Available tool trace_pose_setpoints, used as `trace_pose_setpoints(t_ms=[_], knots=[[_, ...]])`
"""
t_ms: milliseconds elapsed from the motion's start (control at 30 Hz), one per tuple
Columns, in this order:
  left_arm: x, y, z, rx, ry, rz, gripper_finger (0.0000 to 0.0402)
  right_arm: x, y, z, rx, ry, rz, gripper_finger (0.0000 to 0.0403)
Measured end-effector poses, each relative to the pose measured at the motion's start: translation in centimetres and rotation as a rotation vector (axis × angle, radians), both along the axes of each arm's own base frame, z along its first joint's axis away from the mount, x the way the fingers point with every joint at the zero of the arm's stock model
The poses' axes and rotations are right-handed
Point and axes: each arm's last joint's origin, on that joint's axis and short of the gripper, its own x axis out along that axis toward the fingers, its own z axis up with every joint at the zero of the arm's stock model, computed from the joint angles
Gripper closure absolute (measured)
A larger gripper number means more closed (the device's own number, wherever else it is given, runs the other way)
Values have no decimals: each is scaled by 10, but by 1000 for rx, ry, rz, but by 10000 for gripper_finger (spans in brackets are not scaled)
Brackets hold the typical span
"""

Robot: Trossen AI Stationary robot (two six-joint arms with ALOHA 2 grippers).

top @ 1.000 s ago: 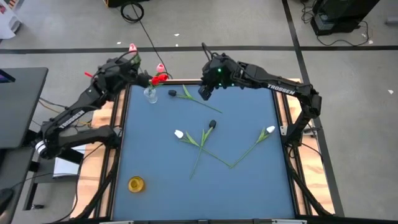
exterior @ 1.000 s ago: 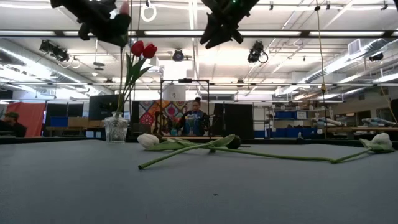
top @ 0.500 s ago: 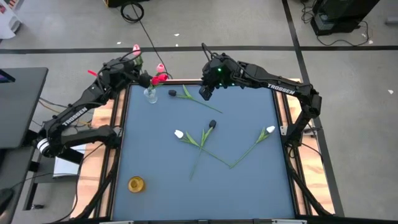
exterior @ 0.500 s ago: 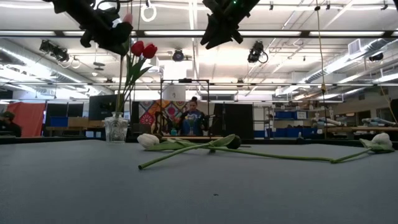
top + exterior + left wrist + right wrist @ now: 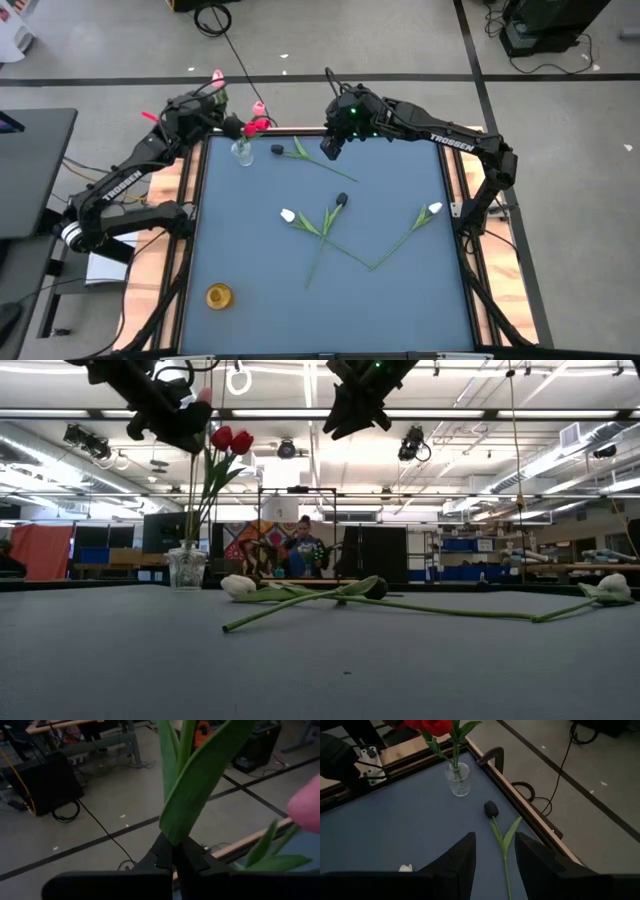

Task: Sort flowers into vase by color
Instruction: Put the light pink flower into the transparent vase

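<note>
My left gripper (image 5: 213, 112) (image 5: 172, 415) hovers high over the table's far left corner, shut on a tulip with a green stem; a pink head (image 5: 217, 77) shows just beyond it. Close by, a small glass vase (image 5: 242, 152) (image 5: 186, 568) holds red tulips (image 5: 262, 125) (image 5: 231, 439), and another pink head (image 5: 257, 108) sits beside them. My right gripper (image 5: 330, 150) (image 5: 495, 862) is open, raised over the far middle, above a dark tulip (image 5: 277, 150) (image 5: 491, 809) lying flat. Two white tulips (image 5: 288, 215) (image 5: 435, 209) and a second dark tulip (image 5: 342, 200) lie mid-table, stems crossed. My left gripper pinches the tulip's green stem and leaf base (image 5: 174, 839) between its two shut fingers, which lie across the stem. The leaves rise steeply away from the fingers and the flower is lifted clear of the table. Its lower end is hidden below the gripper.
A yellow vase (image 5: 219, 296) stands near the table's near left corner. Wooden rails (image 5: 190, 190) and the arms' bases flank the blue tabletop. Bare blue surface lies along the near edge and between the glass vase and the mid-table flowers. A person sits far behind the table (image 5: 300, 550).
My left gripper has tipped slightly with the held tulip; in the low view the pink head beside it sits a little lower than before. The right gripper and the flowers on the table have stayed put.
</note>
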Motion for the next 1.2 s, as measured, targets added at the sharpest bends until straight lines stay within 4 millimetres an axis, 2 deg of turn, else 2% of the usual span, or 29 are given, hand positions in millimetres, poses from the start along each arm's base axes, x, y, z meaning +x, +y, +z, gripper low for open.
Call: trace_pose_setpoints(t_ms=[400,700,1000,1100,1200], knots=[[3,0,-2,-22,-25,-1,395,0,0,0,1,-1,-1,258],[13,-4,-43,-110,-82,-17,389,0,1,-1,21,1,14,258],[13,-14,-54,-208,-24,-37,314,-3,3,-7,79,40,30,229],[10,-18,-53,-272,0,-18,281,-3,2,-20,128,67,-3,212],[5,-22,-43,-323,41,-3,248,-5,0,-39,204,105,-57,202]])
